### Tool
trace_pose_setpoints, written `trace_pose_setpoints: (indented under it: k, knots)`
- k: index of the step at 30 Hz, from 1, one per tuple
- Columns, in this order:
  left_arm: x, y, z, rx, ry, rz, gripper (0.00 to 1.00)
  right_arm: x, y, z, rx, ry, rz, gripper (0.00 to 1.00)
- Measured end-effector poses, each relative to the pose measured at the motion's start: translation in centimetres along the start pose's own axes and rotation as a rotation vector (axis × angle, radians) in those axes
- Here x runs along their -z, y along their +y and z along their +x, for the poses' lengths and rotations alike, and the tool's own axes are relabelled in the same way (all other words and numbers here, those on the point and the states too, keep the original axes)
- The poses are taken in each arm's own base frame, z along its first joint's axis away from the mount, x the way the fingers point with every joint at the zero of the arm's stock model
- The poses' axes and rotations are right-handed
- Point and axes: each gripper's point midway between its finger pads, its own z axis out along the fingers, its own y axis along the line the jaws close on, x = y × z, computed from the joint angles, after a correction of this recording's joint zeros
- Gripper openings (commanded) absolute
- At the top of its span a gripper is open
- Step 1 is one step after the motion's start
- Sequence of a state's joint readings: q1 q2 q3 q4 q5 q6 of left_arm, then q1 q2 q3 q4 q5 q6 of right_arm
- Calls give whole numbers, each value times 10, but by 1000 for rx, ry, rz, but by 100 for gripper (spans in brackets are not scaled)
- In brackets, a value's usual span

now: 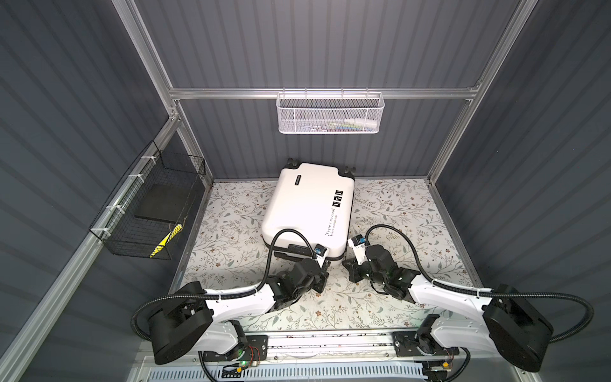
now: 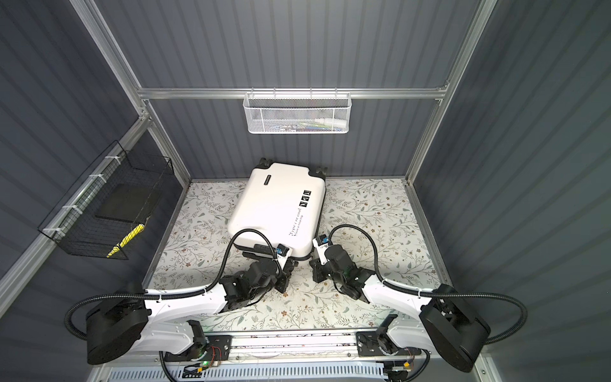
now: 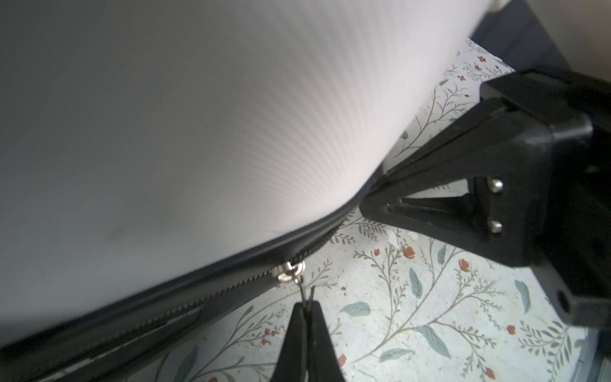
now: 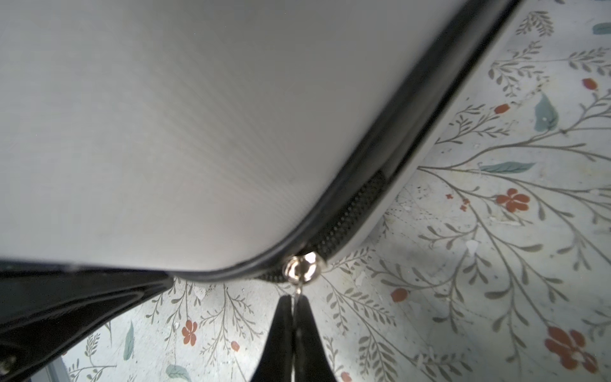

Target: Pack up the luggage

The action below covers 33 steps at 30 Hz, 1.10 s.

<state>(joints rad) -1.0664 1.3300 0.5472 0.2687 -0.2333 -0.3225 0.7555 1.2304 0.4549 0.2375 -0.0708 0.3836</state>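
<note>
Two grippers meet at the luggage (image 1: 307,211), which lies flat and shut in the middle of the table (image 1: 413,231), wheels toward 12 o'clock. At its 6 o'clock edge, the left gripper (image 3: 305,306) is pinched tight on the left pull (image 3: 300,283). By the 5 o'clock corner, the right gripper (image 4: 293,306) likewise pinches the right pull (image 4: 299,291). The likely step is unzipping, before any packing. Next, each pull wants a steady drag along its track, without slipping free.

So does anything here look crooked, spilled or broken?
Only the luggage: it lies flat but askew to the edges of the table. Nothing looks spilled or damaged. The left end effector and right end effector each pinch a zipper pull.
</note>
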Motion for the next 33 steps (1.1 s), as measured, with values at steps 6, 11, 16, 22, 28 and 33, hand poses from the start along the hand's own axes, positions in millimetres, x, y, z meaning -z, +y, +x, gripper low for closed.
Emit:
trace_pose_setpoints:
  k: [6, 11, 16, 22, 28, 33]
  knots:
    - [-2, -7, -2, -22, 12, 17, 0, 1, -2, 1, 0, 4, 12, 0]
    - [-13, -20, -6, -54, 23, 26, 0, 2, -9, 0, -18, -2, 43, 0]
    - [-15, -25, -7, -62, 18, 26, 0, 5, -10, -1, -17, -2, 44, 0]
    - [-13, -32, -7, -63, 14, 36, 0, 21, -13, 2, -42, -16, 7, 0]
    - [-11, -37, -6, -68, 14, 49, 0, 30, -13, 7, -53, -26, -32, 0]
    - [-11, -37, -6, -69, 14, 49, 0, 31, -9, 9, -54, -31, -60, 0]
